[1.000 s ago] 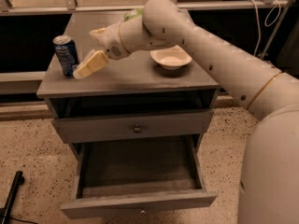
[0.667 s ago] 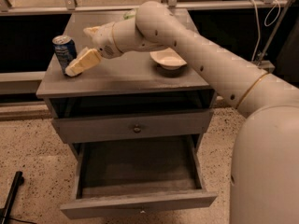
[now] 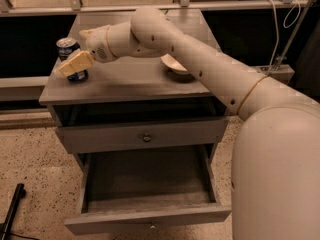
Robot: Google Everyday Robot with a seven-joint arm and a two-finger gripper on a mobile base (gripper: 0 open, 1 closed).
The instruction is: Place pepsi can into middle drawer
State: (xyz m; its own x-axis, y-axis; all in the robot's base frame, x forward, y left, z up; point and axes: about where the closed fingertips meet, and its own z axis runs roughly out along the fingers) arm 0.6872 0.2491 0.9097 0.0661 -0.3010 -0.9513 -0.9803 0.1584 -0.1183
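The pepsi can (image 3: pixel 66 46), blue with a silver top, stands upright at the left end of the grey cabinet's top (image 3: pixel 130 81). My gripper (image 3: pixel 73 52) reaches in from the right and is open, its fingers straddling the can. The yellowish near finger (image 3: pixel 75 64) crosses in front of the can's lower half; the other finger shows behind it. The can stands on the top and is not lifted. The middle drawer (image 3: pixel 150 219), a wide grey box of plain boards, is pulled out below and has nothing in it.
A white bowl (image 3: pixel 172 64) sits on the cabinet top at the right, partly behind my arm (image 3: pixel 210 69). The upper drawer front with a small round knob (image 3: pixel 146 137) is closed. A black pole (image 3: pixel 11 209) lies on the speckled floor at the lower left.
My gripper has moved left across the cabinet top, from beside the can to around it. The near finger now overlaps the can. The can, bowl and drawers have not moved.
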